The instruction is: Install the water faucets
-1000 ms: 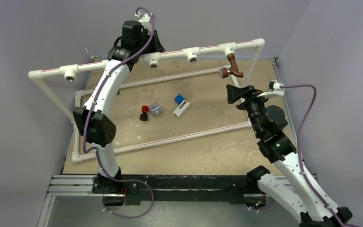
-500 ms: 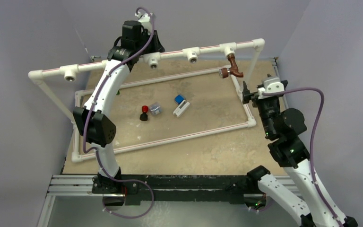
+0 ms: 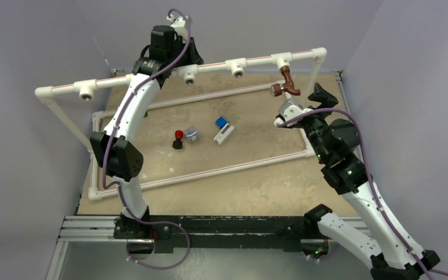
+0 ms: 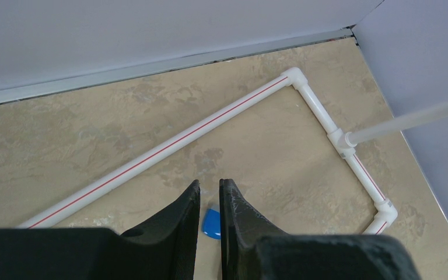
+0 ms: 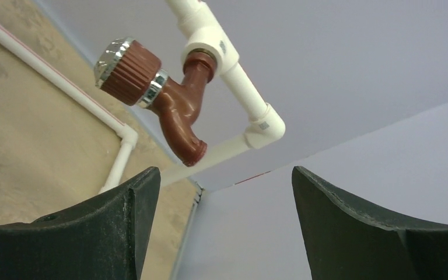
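Observation:
The reddish-brown faucet [image 3: 286, 83] hangs screwed into a white tee on the raised pipe, spout down, with its ribbed knob to the left. It also shows in the right wrist view [image 5: 178, 102]. My right gripper [image 3: 317, 96] is just right of it and slightly below, apart from it. In its wrist view the right gripper [image 5: 223, 170] is open and empty, with the faucet above its left finger. My left gripper [image 3: 191, 53] is up behind the raised pipe. In its wrist view the left gripper [image 4: 210, 184] has its jaws nearly together and holds nothing. The green faucet is not in view.
The raised white pipe [image 3: 151, 77] carries several tee sockets. A flat pipe frame [image 3: 210, 172] lies on the table. Inside it lie a red-and-black knob [image 3: 178, 139], a small grey piece [image 3: 192, 134] and a blue-white block [image 3: 223, 128]. Walls stand close on three sides.
My right gripper swung from the frame's right side up and back toward the brown faucet, turning its wrist over. The left arm and the loose parts have not moved.

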You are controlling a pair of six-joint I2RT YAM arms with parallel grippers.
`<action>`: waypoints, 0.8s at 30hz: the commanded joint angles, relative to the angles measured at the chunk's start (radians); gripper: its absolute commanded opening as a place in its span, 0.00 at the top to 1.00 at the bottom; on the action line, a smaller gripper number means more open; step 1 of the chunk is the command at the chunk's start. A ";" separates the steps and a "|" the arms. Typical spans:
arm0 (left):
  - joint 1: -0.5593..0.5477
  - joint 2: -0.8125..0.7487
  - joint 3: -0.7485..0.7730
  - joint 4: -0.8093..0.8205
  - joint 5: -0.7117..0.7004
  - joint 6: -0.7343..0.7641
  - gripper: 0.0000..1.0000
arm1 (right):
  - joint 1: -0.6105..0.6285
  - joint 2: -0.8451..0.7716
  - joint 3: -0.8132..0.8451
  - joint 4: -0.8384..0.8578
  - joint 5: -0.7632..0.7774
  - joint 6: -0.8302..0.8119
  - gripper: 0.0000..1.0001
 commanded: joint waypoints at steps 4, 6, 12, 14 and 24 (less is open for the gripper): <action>0.004 0.061 -0.029 -0.009 0.067 -0.011 0.84 | 0.053 0.085 0.016 0.042 0.033 -0.208 0.15; 0.005 0.062 -0.029 -0.009 0.067 -0.011 0.83 | 0.076 0.110 0.013 0.067 0.061 -0.253 0.15; 0.009 0.062 -0.029 -0.012 0.069 -0.007 0.83 | 0.115 0.192 -0.045 0.287 0.223 -0.420 0.15; 0.012 0.059 -0.030 -0.013 0.066 -0.003 0.83 | 0.124 0.207 -0.060 0.343 0.249 -0.466 0.15; 0.017 0.062 -0.033 -0.010 0.078 -0.011 0.83 | 0.183 0.270 -0.155 0.623 0.311 -0.623 0.18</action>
